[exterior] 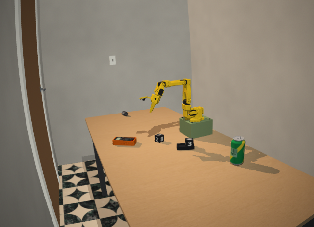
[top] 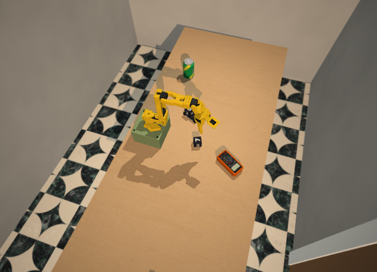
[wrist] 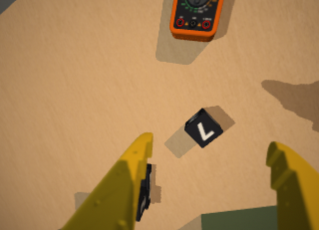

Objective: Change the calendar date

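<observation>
Calendar tray (top: 192,119) (exterior: 180,146) on the tabletop (top: 164,220) (exterior: 177,184) (wrist: 60,91), before the robot; one cube (exterior: 189,142) seated at one end. Second cube (top: 197,141) (exterior: 159,138) (wrist: 203,127) lies outside, 7 upward, 2 and 8 on its sides. Claw (top: 207,128) (exterior: 146,105) (wrist: 211,145) raised, open, empty. Left: seat the loose cube, digits upright. Front date unreadable; whether the seated cube needs turning, can't tell.

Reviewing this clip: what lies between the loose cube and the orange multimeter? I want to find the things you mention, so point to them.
Only bare tabletop and shadow separate the loose cube (top: 197,141) (exterior: 159,138) (wrist: 203,128) from the multimeter (top: 230,162) (exterior: 124,141) (wrist: 195,16); the wrist view shows this.
</observation>
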`<state>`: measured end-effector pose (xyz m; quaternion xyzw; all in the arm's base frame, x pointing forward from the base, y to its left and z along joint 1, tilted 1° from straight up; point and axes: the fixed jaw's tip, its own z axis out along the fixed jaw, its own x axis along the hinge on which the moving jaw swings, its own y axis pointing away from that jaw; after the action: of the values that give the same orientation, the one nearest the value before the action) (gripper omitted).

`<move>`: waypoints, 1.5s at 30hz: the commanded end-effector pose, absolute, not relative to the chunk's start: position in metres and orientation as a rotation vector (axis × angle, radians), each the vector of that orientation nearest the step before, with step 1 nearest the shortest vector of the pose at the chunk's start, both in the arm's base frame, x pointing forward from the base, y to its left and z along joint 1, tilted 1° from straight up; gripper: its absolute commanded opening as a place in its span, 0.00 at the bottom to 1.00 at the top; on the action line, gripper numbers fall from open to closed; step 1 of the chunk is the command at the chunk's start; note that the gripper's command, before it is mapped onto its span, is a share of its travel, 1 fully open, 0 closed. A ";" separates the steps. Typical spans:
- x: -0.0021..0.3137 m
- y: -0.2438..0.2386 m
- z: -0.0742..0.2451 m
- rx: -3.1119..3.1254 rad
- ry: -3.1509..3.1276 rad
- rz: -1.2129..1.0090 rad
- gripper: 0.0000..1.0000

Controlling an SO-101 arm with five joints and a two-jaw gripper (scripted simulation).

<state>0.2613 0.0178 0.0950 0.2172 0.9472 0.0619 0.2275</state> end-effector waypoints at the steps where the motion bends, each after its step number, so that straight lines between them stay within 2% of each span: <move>1: 0.260 0.016 0.096 0.420 2.617 0.128 0.35; 21: 0.251 0.011 0.084 -0.572 2.588 -0.135 0.35; 45: 0.243 0.000 0.072 -1.672 2.143 -0.427 0.35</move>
<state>0.2430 0.0036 0.0703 -0.5565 0.7972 -0.1335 0.1924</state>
